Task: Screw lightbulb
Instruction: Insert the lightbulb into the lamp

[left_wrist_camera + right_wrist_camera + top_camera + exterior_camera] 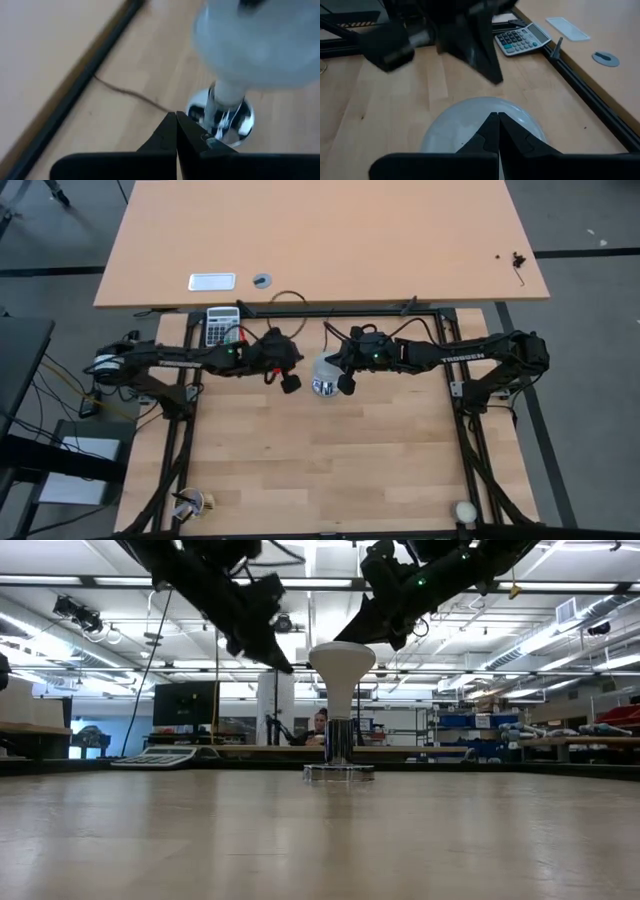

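On the far left part of the wooden table (330, 450) a calculator (222, 326) lies near the far edge, just behind the left arm. The left gripper (291, 383) hangs above the table a little to the left of the lightbulb (325, 373); its two dark fingers (176, 145) are pressed together and hold nothing, and in the low view its tip points down to the right, close to the left side of the white dome, but I cannot tell if it touches it. The lightbulb stands upright near the middle of the table, toward the far side, with its rounded white dome on top and its narrow base down in the shiny silver socket (339, 772), which sits flat on the wood. A thin dark cord (131, 93) runs over the table on the far side of the socket. The right gripper (345, 384) is just to the right of the bulb and above it; its fingers (497, 137) are also closed together, with no object between them, and its own camera looks down on the dome directly under the tips. At the near edge of the table, a small cream ball (465, 511) lies on the right side, well apart from the bulb.
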Tool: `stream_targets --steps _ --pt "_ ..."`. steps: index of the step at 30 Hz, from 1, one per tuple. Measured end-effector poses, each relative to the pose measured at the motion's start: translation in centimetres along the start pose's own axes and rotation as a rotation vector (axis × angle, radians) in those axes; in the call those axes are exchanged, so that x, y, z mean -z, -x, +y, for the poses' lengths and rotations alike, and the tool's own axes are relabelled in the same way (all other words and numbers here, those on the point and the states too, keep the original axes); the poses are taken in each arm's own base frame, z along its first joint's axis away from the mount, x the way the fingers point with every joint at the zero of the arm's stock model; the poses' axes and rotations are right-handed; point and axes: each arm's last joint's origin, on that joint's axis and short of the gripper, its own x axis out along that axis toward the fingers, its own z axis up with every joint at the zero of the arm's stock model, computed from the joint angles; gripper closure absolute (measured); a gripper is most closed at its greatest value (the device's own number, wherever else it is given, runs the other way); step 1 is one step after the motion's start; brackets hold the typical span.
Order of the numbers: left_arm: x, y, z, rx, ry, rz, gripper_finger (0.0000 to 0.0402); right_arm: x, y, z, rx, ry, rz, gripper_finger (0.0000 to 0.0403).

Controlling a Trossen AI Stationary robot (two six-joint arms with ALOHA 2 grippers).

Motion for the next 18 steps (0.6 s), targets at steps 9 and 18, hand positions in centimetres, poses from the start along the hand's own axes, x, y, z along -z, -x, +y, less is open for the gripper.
stream_targets --steps 9,18 --pt "-2.6 3.0 -0.4 0.101 0.008 -0.240 0.0401 0.0 0.0 -0.3 0.004 0.007 0.001 0.0394" --pt "-2.2 0.7 -1.6 0.171 -0.008 -0.229 0.0401 0.0 -0.1 -0.5 0.009 0.010 -0.002 0.0394"
